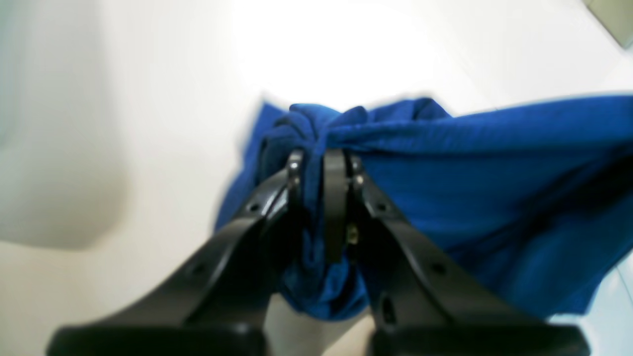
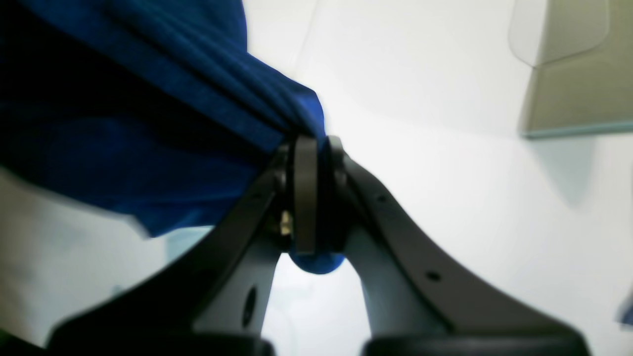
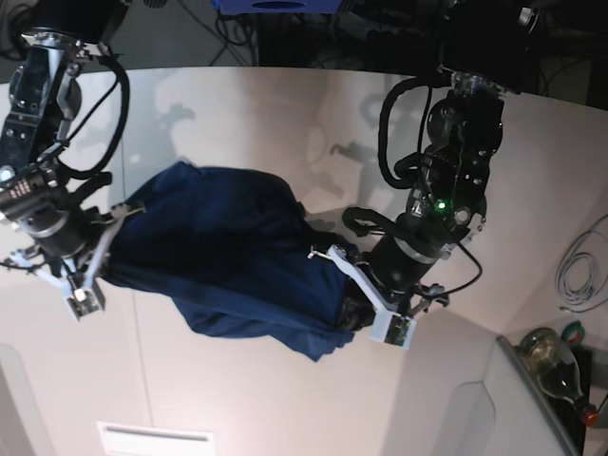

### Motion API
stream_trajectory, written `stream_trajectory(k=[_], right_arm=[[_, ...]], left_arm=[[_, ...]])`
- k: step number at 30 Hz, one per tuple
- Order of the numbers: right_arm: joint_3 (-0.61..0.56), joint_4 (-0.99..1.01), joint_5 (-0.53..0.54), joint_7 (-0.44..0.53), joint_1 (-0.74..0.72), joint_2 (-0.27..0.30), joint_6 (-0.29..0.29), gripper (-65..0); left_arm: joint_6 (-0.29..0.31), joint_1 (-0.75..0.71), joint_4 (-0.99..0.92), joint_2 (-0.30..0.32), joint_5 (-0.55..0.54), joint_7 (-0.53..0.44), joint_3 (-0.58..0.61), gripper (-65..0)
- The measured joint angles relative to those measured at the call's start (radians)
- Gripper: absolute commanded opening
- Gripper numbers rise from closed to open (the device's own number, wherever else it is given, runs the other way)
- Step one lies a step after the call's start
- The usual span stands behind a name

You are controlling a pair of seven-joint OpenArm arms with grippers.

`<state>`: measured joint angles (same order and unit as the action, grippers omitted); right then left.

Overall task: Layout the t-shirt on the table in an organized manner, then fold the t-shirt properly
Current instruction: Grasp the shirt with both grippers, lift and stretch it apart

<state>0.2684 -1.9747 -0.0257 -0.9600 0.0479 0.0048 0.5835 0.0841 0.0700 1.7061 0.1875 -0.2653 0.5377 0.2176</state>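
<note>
The left tool (image 1: pixel 321 170) and right tool (image 2: pixel 314 148) each pinch a bunched edge of the t-shirt (image 3: pixel 228 261), stretched between them above the bench (image 3: pixel 285 104).

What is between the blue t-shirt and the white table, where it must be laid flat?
Nothing visible is in the way. The t-shirt hangs stretched between the left hand and the right hand, both shut on its cloth. The table below it shows only bare white surface in the base view.
</note>
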Motion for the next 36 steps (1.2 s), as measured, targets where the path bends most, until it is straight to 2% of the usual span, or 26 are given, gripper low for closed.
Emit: stream_trajectory(k=[3,7,10,13,14,22,30,36], right_arm=[[-0.004,-0.003,0.020,0.014,-0.008,-0.008,0.001,-65.0],[-0.002,-0.033,0.016,0.014,-0.011,-0.002,0.001,-65.0],[-0.002,-0.033,0.019,0.014,-0.011,-0.002,0.002,-65.0],[0.005,-0.033,0.017,0.011,-0.011,-0.002,0.098,-65.0],[0.005,-0.033,0.014,0.012,-0.011,-0.002,0.113,-65.0],[0.006,-0.032,0.010,0.016,-0.014,0.000,0.109,-65.0],[0.006,-0.027,0.000,0.001,0.025,0.002,0.110,-65.0],[0.001,-0.027,0.003,0.013,-0.009,0.016,0.110,-65.0]], left_arm=[[-0.055,-0.048,0.118,0.007,0.003,0.011,-0.072,-65.0],[-0.061,-0.108,0.254,-0.002,-0.004,-0.002,-0.107,-65.0],[-0.085,-0.139,0.261,0.003,0.000,0.003,-0.106,-65.0],[-0.085,-0.147,0.253,0.003,0.000,0.008,-0.105,-65.0],[-0.085,-0.139,0.244,0.003,-0.001,0.005,-0.105,-65.0],[-0.082,-0.036,0.084,-0.027,-0.003,-0.004,-0.103,-65.0],[-0.084,-0.018,-0.035,-0.099,0.000,-0.012,-0.106,-65.0],[-0.087,0.090,-0.259,-0.161,0.004,-0.115,-0.106,-65.0]])
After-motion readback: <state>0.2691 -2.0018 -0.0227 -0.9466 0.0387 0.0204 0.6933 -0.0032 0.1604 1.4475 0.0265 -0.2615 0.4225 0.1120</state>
